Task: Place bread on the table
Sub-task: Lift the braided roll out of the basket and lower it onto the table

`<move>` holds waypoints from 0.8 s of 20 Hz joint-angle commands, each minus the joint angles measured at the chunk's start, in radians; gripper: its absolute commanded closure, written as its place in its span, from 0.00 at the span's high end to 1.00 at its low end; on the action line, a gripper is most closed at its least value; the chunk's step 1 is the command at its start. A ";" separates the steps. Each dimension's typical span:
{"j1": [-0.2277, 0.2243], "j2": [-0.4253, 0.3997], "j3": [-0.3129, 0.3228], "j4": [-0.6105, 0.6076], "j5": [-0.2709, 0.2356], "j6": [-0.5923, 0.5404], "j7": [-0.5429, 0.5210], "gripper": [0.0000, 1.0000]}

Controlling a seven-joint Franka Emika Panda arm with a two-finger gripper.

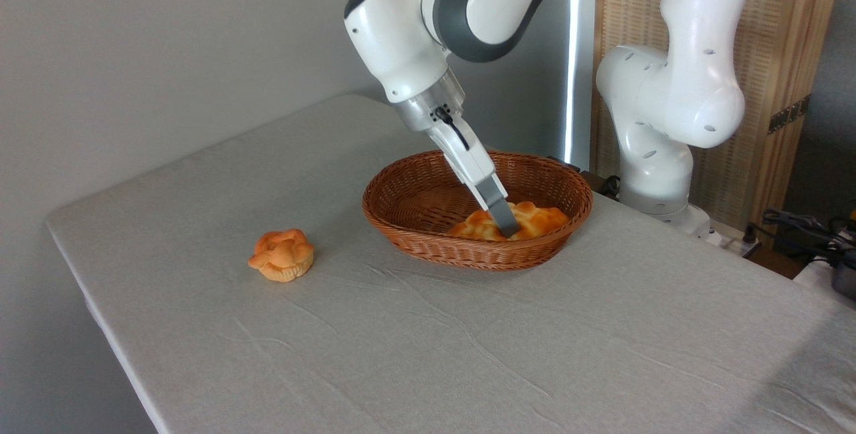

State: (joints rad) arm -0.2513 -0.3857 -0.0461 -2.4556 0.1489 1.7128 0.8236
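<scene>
Behind my workspace I see a plain grey wall (167, 39), evenly lit. At the right stands a woven reed screen in a light wooden frame (782, 86), a bright vertical strip (572, 66) beside it. Dark cables (796, 227) lie low at far right.

Soft, even daylight fills the scene, bright without harshness. The strongest light is a narrow vertical strip of glare (574, 59) behind the basket (414, 220), blown out to white. Shadows stay faint: a pale one lies under the basket's near rim, another just beside the small bun (281, 255) left of the basket. The table (468, 354) cloth's wrinkles read crisply. Focus is sharp throughout, with no visible edge distortion.
</scene>
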 commanded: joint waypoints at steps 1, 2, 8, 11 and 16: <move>-0.031 0.004 0.023 0.191 -0.077 -0.110 0.008 0.00; -0.031 0.007 0.041 0.231 -0.098 -0.108 0.012 0.00; -0.042 0.073 0.189 0.359 -0.215 0.066 0.020 0.00; -0.043 0.154 0.206 0.357 -0.209 0.221 0.025 0.00; -0.043 0.231 0.229 0.342 -0.002 0.330 0.162 0.26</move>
State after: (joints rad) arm -0.2737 -0.2021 0.1602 -2.1227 0.0550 2.0078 0.8807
